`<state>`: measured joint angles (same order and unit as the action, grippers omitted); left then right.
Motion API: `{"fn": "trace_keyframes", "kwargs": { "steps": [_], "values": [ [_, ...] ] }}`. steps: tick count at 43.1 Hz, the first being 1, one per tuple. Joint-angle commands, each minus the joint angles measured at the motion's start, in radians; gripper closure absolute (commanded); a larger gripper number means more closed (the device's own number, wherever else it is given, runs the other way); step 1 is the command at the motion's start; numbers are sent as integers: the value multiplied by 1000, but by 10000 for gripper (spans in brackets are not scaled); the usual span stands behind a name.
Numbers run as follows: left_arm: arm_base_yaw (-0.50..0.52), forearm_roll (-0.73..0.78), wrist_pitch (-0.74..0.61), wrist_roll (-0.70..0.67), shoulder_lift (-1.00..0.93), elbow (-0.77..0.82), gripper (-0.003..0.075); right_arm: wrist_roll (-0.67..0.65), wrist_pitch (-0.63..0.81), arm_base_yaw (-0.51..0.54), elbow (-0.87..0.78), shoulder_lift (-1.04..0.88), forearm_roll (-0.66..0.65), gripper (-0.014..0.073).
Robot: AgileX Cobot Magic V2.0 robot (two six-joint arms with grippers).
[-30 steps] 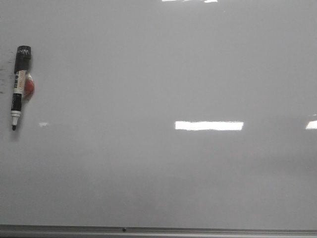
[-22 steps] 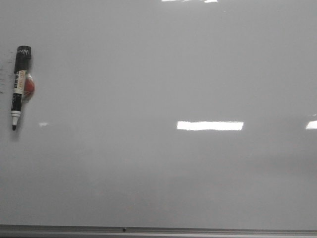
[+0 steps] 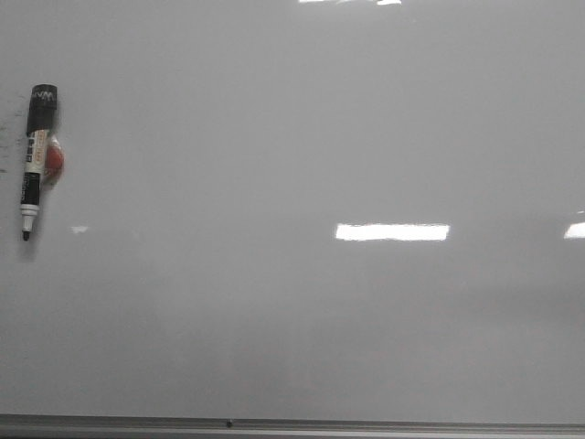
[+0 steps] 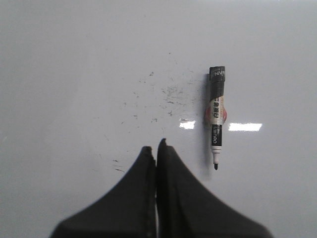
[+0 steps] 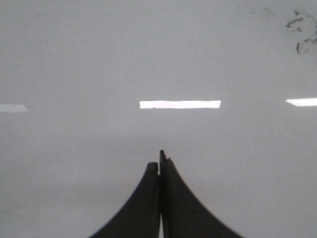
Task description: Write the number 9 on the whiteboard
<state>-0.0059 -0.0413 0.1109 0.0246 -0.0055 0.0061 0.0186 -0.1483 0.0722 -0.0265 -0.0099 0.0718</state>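
— Where is the marker lying?
— The marker (image 3: 33, 160) is lying on the whiteboard (image 3: 320, 320) at its left side, tip toward me.
— Your end effectors?
— My left end effector (image 4: 156, 151) and right end effector (image 5: 159, 163) are both pressing closed, empty.

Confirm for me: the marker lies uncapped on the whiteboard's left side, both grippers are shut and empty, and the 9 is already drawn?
Not quite. No 9 is drawn yet: the front view shows the whiteboard bare apart from faint smudges. The rest holds: the uncapped marker lies at the left, and the left gripper and right gripper are shut and empty.
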Motion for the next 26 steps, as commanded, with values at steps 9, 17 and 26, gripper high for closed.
{"fn": "trace_keyframes", "kwargs": {
  "steps": [9, 17, 26],
  "values": [
    [1, 1, -75, -12, -19, 3, 739, 3, 81, 5, 3, -19, -10, 693],
    [1, 1, -85, -12, -19, 3, 739, 3, 92, 5, 3, -19, -8, 693],
    [1, -7, -222, -12, -19, -4, 739, 3, 120, 5, 42, -19, -4, 693]
  ]
}}
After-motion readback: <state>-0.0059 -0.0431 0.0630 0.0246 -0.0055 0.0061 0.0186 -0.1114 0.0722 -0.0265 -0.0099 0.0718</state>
